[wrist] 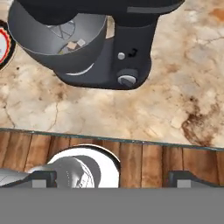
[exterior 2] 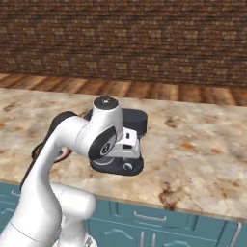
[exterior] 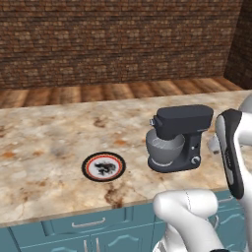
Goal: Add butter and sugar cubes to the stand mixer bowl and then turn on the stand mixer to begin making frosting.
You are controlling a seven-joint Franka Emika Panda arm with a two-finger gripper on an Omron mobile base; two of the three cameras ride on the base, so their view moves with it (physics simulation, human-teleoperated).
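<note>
Ahead of the open two-finger gripper (wrist: pixel 111 178), past the counter's front edge, stands the dark slate-grey stand mixer (wrist: pixel 109 48) with its bulky head lowered over the round, deep, grey metal bowl (wrist: pixel 52 37). The gripper's small dark fingertips (wrist: pixel 43 178) stand as wide apart as they go, with nothing between them, and they are well short of the machine.

In the hand view, small pale pieces lie in the bottom of the bowl beside the whisk; they look like the sugar cubes, and perhaps the butter with them, though they are too small to tell apart. In the left base view the round black-and-red-rimmed plate (exterior: pixel 103 166), off to the far side of the mixer from the gripper, carries only its dark centre pattern and no yellow block. So my judgement is that the loading is done and the step in hand is switching the mixer on.

The target is the small round grey knob (wrist: pixel 127 80) low on the mixer's column, facing the gripper, with a smaller button (wrist: pixel 121 55) just beyond it. To do this well, the hand should advance straight at the knob and keep it centred between the fingertips. It should narrow the fingers before contact. It should also stay clear of the bowl rim. A glancing push could slide the mixer across the speckled marble counter (wrist: pixel 183 87).
</note>
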